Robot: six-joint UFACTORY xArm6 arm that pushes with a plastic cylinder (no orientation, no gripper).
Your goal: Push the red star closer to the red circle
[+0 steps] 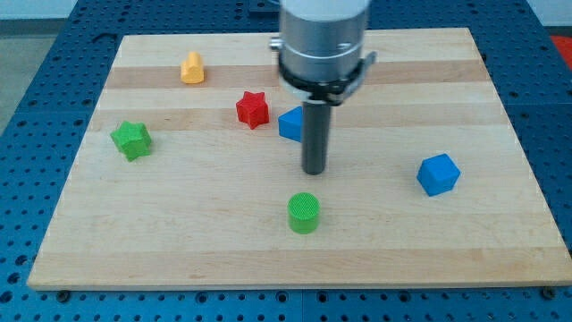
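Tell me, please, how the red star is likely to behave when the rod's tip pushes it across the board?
The red star looks squat and flat-bottomed, so it should slide rather than roll or tip. Its pointed outline will probably make it spin if my tip meets a point off-centre. It looks small and rigid, and the wooden board looks smooth, so it should move easily.

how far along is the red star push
Nothing looks done: no red circle shows on the wooden board, perhaps hidden behind the arm. In hand: my tip is moving at the view's right of and below the red star, apart from it, beside a partly hidden blue block. The whole push remains.
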